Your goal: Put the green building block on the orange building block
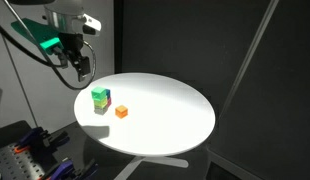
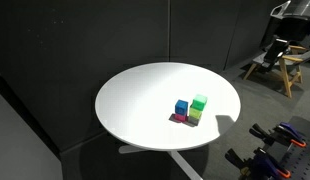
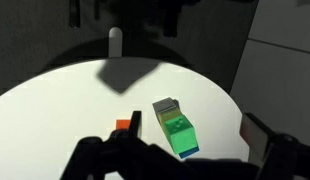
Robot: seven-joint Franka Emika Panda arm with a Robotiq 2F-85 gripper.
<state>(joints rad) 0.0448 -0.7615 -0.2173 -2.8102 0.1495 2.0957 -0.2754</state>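
The green building block sits in a tight cluster of cubes near the round white table's edge. It also shows in an exterior view. A blue cube is beside it and a lime-green cube under it. In an exterior view the blue cube and a lime-green cube of the cluster are plain. The orange building block stands alone on the table, a little apart from the cluster, and shows in the wrist view. My gripper hangs open and empty above the table's edge, high over the cluster.
A magenta cube lies low in the cluster. A wooden chair stands beyond the table. Tools and clutter lie beside the table. Dark curtains surround the scene.
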